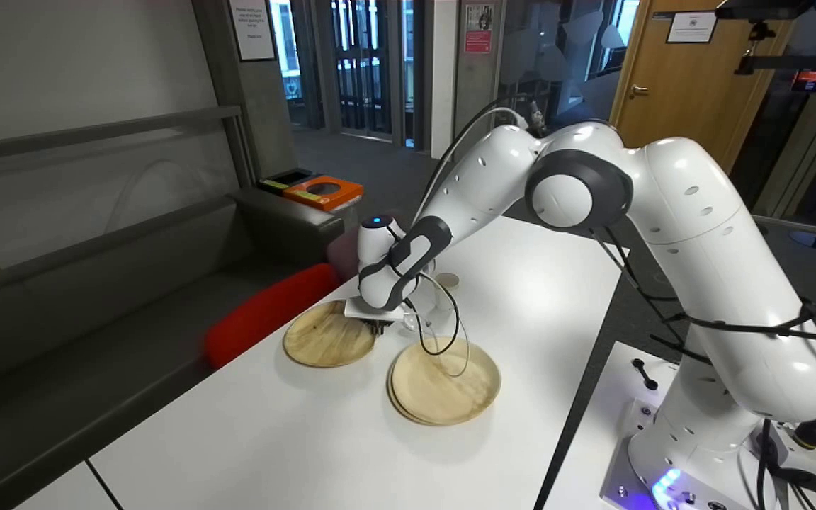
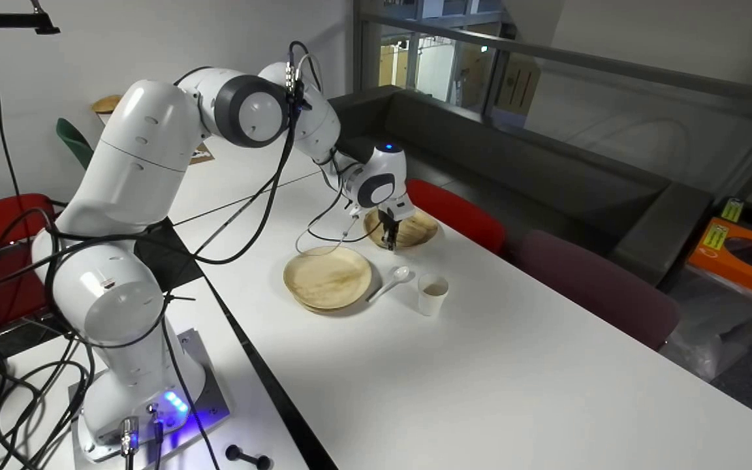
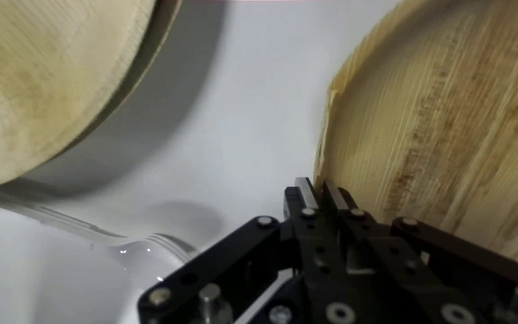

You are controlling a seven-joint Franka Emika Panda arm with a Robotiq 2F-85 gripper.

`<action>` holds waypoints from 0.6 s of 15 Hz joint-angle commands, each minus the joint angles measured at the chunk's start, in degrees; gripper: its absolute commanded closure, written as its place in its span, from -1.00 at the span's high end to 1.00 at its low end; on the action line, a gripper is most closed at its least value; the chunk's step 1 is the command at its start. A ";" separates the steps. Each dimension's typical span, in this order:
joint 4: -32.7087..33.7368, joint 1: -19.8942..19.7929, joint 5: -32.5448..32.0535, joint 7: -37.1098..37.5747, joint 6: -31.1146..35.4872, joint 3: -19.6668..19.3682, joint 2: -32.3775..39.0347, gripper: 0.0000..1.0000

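One round, brown-streaked wooden plate fills the wrist view's upper right, rightward of the black two-fingered gripper clamped on its rim.

White table in office space. White spoon and white cup on table, near each other. Red chair and plum chair close by table's edge; dark grey sofa just past them, along table's length. Another red chair off table's opposite side, in an exterior view. Orange box, dark box at its side, beyond table. Well apart from table: wooden door with white notice, glass doors, red-and-white poster on grey pillar.
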 commanded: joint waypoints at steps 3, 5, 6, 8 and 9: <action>2.36 1.06 -1.71 2.37 -0.05 -1.42 1.21 -0.17; 2.40 0.89 -1.56 2.16 -0.32 -1.30 1.40 0.13; 2.47 0.82 -1.50 2.10 -0.47 -1.28 1.54 0.27; 2.54 0.55 -1.29 1.74 -0.92 -1.14 1.87 0.57; 2.39 0.39 -1.19 1.41 -1.32 -0.98 1.87 0.70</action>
